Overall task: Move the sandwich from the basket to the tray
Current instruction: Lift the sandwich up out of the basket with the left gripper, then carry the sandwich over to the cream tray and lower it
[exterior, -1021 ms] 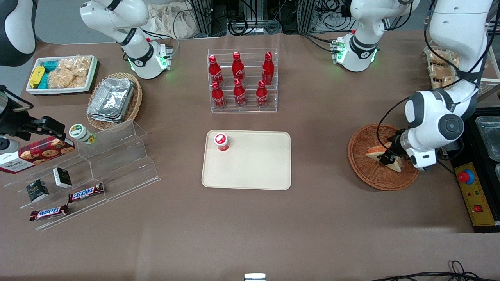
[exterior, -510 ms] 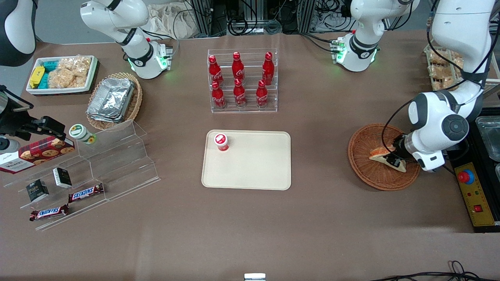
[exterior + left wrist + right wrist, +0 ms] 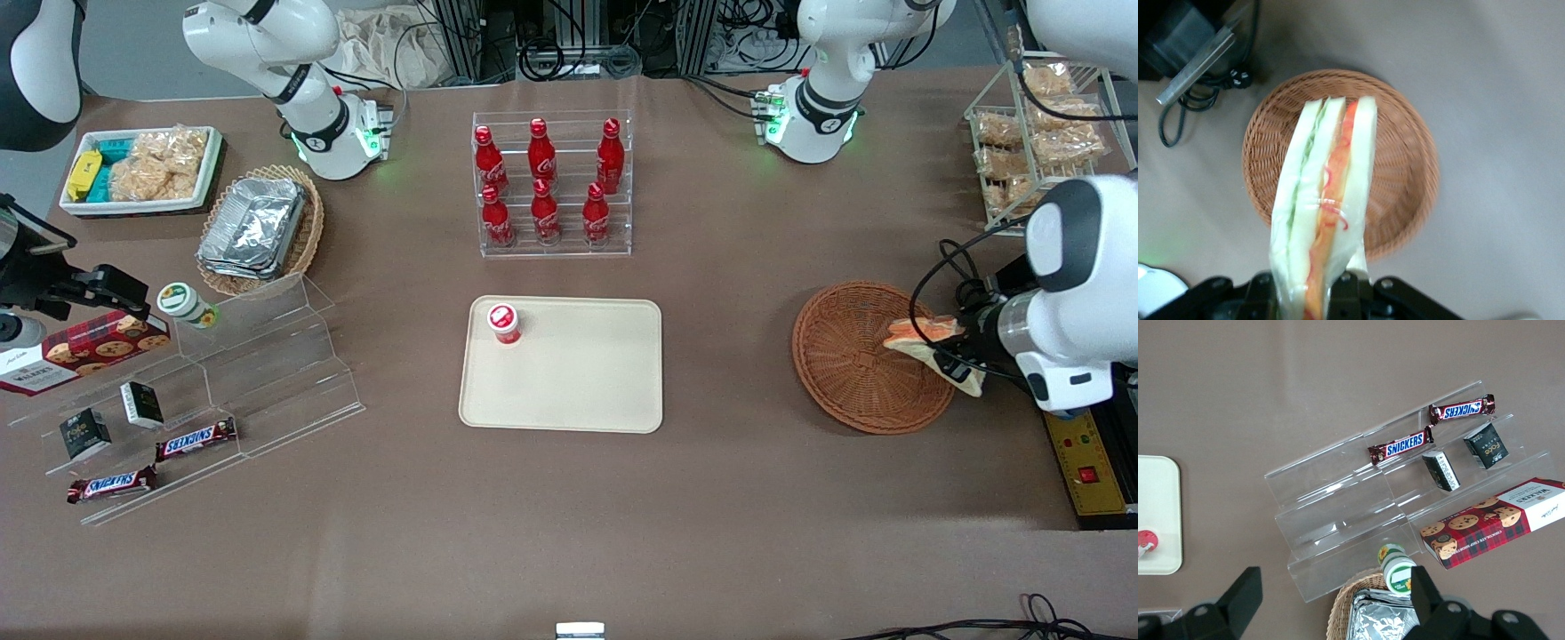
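My left gripper (image 3: 953,359) is shut on the sandwich (image 3: 925,338), a wrapped wedge of white bread with red-orange and green filling. It holds it in the air above the rim of the round reddish-brown basket (image 3: 845,364) at the working arm's end. In the left wrist view the sandwich (image 3: 1328,207) hangs from the gripper (image 3: 1318,300) above the basket (image 3: 1405,167), which holds nothing. The beige tray (image 3: 587,373) lies at the middle of the table, well apart from the gripper.
A small red-capped cup (image 3: 503,324) stands on a tray corner. A clear rack of red bottles (image 3: 551,182) stands farther from the camera than the tray. A wire rack of bagged snacks (image 3: 1031,142) stands near the working arm. A control box (image 3: 1089,462) lies beside the basket.
The gripper has lifted the sandwich out of the basket and carried it up and toward the working arm's end; the arm has risen.
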Controlling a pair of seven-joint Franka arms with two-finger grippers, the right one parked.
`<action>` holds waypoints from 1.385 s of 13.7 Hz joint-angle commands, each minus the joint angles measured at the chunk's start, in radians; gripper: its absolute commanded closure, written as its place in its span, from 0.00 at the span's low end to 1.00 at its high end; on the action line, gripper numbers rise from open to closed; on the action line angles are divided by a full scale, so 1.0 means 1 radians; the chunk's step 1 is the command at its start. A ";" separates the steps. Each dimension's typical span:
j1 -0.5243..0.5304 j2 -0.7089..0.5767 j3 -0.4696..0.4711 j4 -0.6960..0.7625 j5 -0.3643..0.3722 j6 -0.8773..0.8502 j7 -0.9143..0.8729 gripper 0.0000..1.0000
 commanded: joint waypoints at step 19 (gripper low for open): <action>-0.293 0.548 -0.400 0.192 0.196 0.268 0.117 1.00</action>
